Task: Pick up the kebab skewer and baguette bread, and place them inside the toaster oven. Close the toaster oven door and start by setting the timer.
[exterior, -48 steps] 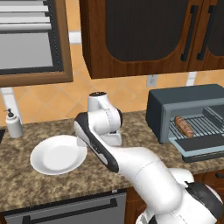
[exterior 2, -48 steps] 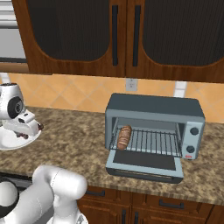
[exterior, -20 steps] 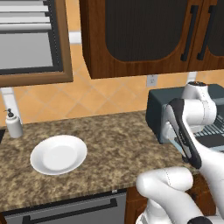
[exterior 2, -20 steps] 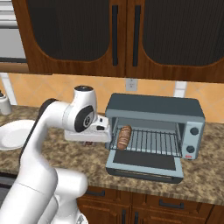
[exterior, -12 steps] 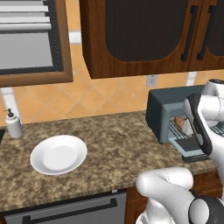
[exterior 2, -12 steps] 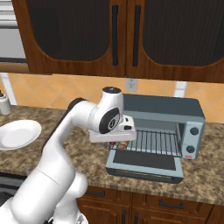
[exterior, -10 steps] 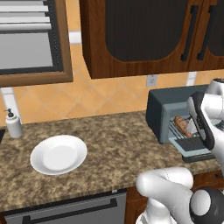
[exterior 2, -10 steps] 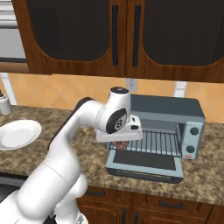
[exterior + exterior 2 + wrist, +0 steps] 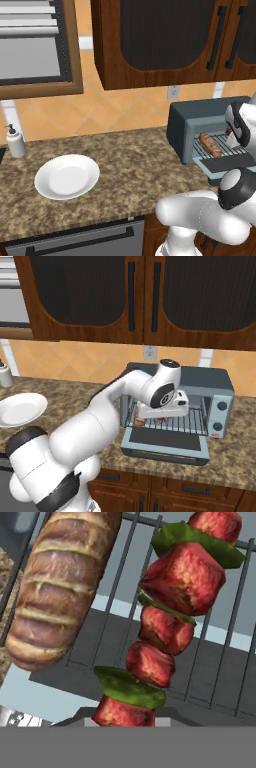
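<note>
1. Hand view looks down on the oven's wire rack (image 9: pixel 235 637), with the skewer (image 9: pixel 170 622) close before the lens: red meat chunks alternate with green slices, and it runs up the frame from the bottom edge.
2. Bread (image 9: pixel 60 587) lies on the rack just beside the skewer, on its left in this view, apart from it, slash marks facing up.
3. Pincer (image 9: pixel 161 417) is closed on the skewer; its tips are hidden by the food and the hand, but the skewer's near end sits right where they would rise.
4. Right base view has the arm reaching into the oven (image 9: pixel 210 383), the hand in front of the rack at the open mouth, a bit of red showing under it.
5. Door (image 9: pixel 167 443) is folded down flat in front of the oven, resting over the desk (image 9: pixel 235 451).
6. Left base view shows the bread (image 9: pixel 210 144) on the rack toward the oven's left side, with the hand (image 9: pixel 239 125) at the picture's right edge.
7. Oven knobs (image 9: pixel 220 416) sit on its right front panel.
8. White plate (image 9: pixel 66 176) lies on the desk well left of the oven, and a soap bottle (image 9: pixel 15 141) stands farther left, by the wall.
</note>
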You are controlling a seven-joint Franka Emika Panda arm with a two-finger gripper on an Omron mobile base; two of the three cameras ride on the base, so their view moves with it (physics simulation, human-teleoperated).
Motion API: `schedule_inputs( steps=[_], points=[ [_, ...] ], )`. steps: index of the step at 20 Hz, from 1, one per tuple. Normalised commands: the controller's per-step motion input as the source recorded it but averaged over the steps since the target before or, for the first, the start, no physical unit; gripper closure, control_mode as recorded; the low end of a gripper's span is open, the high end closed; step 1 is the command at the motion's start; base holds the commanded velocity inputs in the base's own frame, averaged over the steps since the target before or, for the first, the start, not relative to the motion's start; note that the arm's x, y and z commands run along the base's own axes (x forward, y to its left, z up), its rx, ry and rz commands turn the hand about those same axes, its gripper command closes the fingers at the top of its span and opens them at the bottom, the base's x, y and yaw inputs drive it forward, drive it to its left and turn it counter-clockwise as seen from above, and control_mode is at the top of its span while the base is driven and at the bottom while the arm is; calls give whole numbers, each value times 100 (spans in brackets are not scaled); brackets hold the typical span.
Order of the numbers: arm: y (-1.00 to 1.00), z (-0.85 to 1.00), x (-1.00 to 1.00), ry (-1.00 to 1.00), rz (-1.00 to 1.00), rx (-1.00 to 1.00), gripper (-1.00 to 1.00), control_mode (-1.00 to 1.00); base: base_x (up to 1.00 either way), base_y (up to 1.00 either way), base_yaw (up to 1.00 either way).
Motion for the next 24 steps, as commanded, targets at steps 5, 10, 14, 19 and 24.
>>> schedule_inputs(
  steps=[5, 10, 14, 19, 24],
  points=[
    [-42, -20, 28, -2, 0, 7, 100, -100, 0, 0, 0],
    [-19, -31, 18, 0, 0, 10, 100, -100, 0, 0, 0],
    [0, -19, 17, -1, 1, 6, 100, -100, 0, 0, 0],
    [0, -23, 5, -3, 0, 3, 100, -100, 0, 0, 0],
    [0, -29, 1, -1, 0, 0, 100, -100, 0, 0, 0]
  ],
)
